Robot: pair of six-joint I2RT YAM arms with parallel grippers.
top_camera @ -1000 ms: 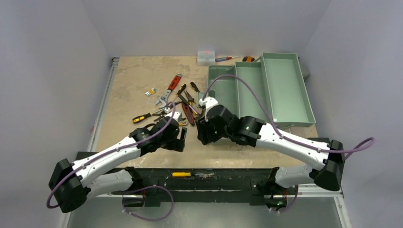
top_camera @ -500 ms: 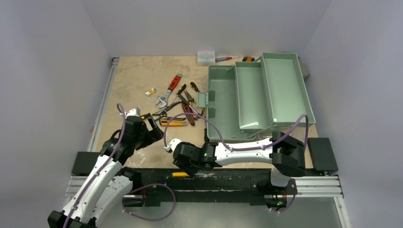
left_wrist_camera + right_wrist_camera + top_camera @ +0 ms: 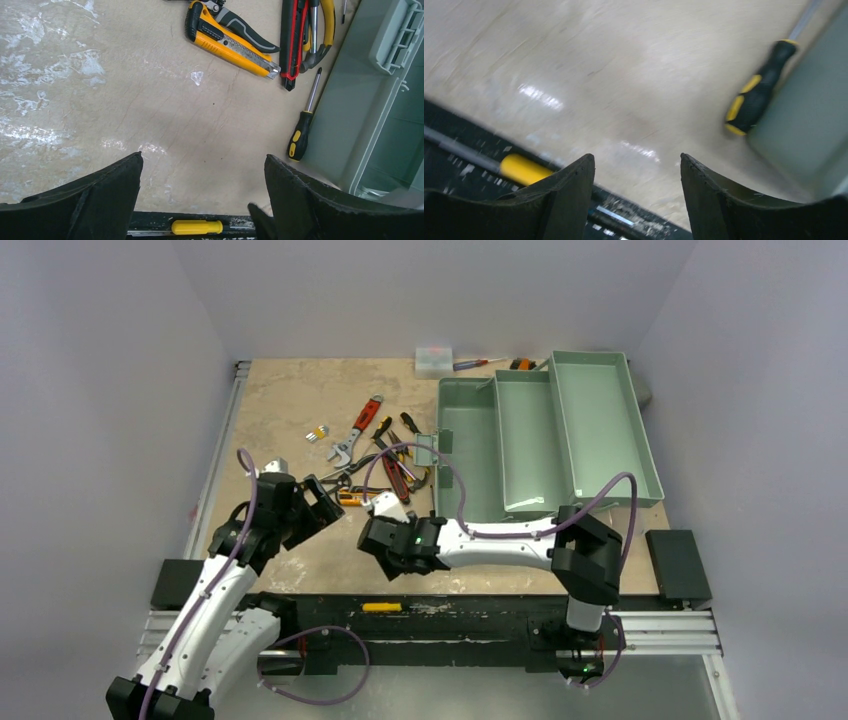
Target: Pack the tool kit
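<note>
Top external view shows the sage-green toolbox [image 3: 598, 430] standing open on the right half of the tabletop [image 3: 290, 400]. Its trays are stepped outward, so each compartment can be reached from above, and all of them look empty. The hand tools [image 3: 385, 455] lie in a loose heap just to the left of it, and none is packed yet.

Left pincer [image 3: 202, 157] hangs over bare tabletop with its jaws spread wide and nothing between them. The yellow utility knife [image 3: 230, 42] and a red-handled tool [image 3: 289, 40] lie ahead of it.

Right pincer [image 3: 636, 157] is also released and empty, low near the front edge. A black-and-yellow screwdriver [image 3: 756, 97] lies alongside the toolbox wall, near both pincers, so I judge it a likely first thing to pick. It lies close to the wall, which probably leaves little room for a finger on that side.
</note>
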